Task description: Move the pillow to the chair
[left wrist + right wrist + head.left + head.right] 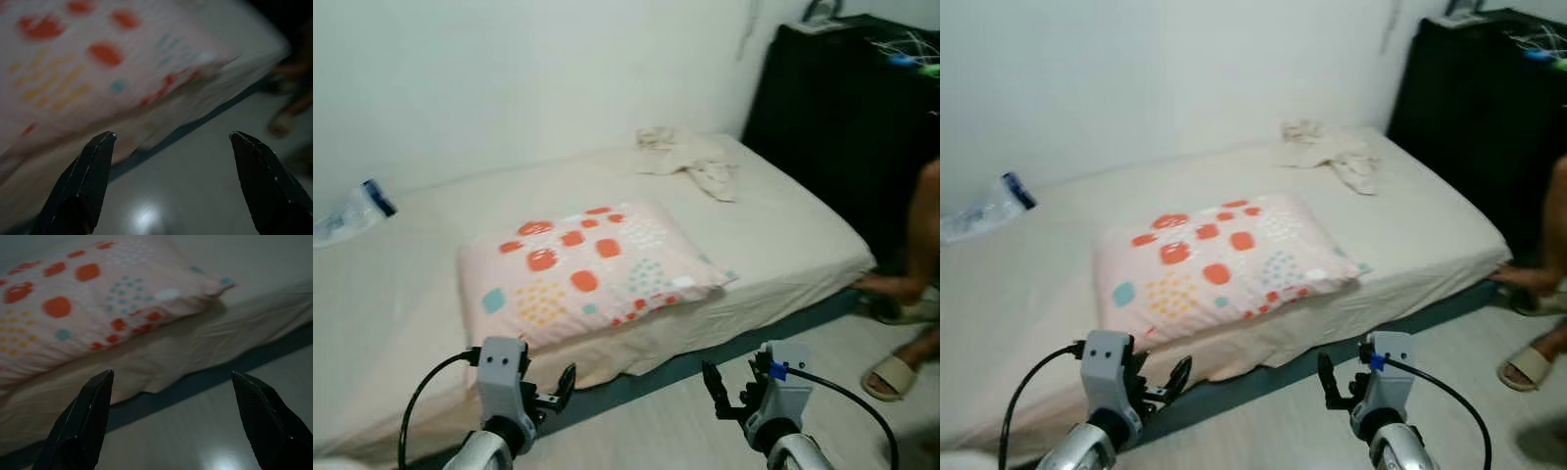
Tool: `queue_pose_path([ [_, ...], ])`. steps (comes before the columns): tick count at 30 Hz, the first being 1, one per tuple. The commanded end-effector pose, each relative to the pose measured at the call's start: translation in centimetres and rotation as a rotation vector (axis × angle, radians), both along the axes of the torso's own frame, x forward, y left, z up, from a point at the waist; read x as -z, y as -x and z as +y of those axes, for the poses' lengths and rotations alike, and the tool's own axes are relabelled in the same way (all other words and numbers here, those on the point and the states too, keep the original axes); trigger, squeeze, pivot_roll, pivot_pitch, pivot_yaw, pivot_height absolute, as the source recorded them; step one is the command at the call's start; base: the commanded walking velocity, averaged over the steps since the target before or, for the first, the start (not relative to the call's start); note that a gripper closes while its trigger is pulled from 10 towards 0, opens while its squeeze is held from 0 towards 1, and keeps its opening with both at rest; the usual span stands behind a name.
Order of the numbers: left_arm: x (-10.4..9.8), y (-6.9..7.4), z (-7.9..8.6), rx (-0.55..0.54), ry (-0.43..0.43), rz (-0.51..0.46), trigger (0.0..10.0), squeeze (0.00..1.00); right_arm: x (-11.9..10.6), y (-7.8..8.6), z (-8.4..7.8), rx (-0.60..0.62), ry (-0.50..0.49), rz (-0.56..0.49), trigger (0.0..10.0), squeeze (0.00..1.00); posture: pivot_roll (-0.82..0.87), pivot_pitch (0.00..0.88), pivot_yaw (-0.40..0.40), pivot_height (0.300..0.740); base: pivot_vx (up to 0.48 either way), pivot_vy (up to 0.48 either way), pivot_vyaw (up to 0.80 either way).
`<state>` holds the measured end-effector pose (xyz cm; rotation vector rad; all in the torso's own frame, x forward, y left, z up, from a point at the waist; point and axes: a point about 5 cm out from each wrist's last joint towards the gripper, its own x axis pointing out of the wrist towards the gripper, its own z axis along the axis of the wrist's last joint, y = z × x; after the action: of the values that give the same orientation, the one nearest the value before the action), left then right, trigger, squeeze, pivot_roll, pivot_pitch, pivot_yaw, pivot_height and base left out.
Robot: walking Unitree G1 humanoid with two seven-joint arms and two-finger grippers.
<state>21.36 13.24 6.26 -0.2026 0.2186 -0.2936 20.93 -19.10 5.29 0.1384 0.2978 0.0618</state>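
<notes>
Pillow (590, 269) on bed (783, 230), left gripper (171, 139) and right gripper (171, 377) spread, seemingly short of it

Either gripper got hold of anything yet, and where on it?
Nothing held. Left gripper and right gripper are both open, short of the pillow on the bed.

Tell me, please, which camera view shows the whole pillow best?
The left eye view: the pillow lies whole and sharp on the bed. The right eye view matches it. The right wrist view shows its near edge; the left wrist view blurs it.
</notes>
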Motion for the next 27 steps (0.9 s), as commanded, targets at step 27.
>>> queue_pose_path([
  [27,0.7,0.47,0.46,0.008,-0.018,0.028,10.0,0.0,-0.14,-0.11,0.5,-0.014,-0.005,-0.01,10.0,0.0,-0.12,0.05,0.043,0.74,0.253,0.0,0.0],
])
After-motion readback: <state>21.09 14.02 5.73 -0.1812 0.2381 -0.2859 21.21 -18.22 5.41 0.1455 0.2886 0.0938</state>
